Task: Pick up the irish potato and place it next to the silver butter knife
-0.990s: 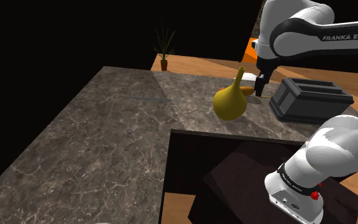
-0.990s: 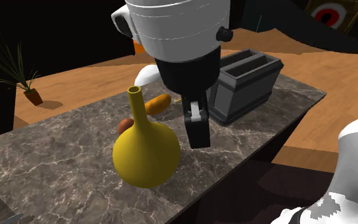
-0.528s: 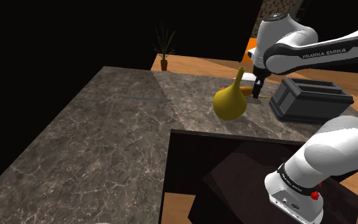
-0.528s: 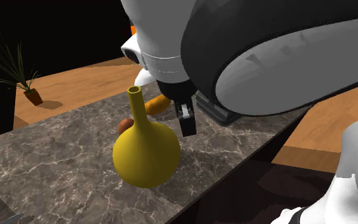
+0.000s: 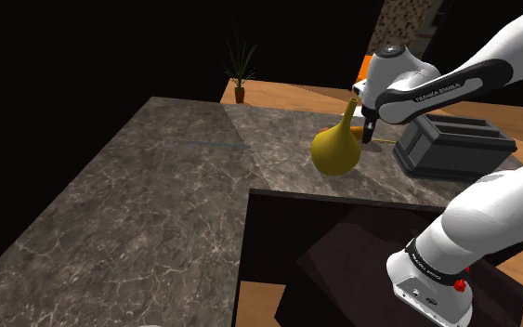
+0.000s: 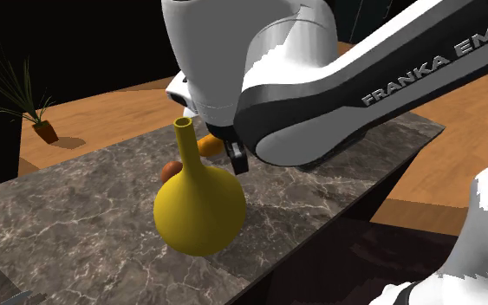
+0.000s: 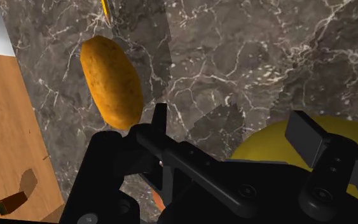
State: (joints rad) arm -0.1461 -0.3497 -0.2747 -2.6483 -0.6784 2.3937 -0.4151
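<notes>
Wrist view: potato (image 7: pixel 110 79) on counter (image 7: pixel 266 51) just beyond spread tool (image 7: pixel 231 121), untouched

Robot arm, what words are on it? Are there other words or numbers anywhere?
"FRANKA EMI", cut off at the picture's edge, on the white arm in the second exterior view.
"FRANKA EMIKA", small, on the same arm in the shoulder view.
Nothing to read on the yellow vase or the toaster.

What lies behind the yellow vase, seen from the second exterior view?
A brown rounded thing, its lower part covered by the vase, and farther back an orange-brown oblong thing, partly hidden by the pincer.
</notes>
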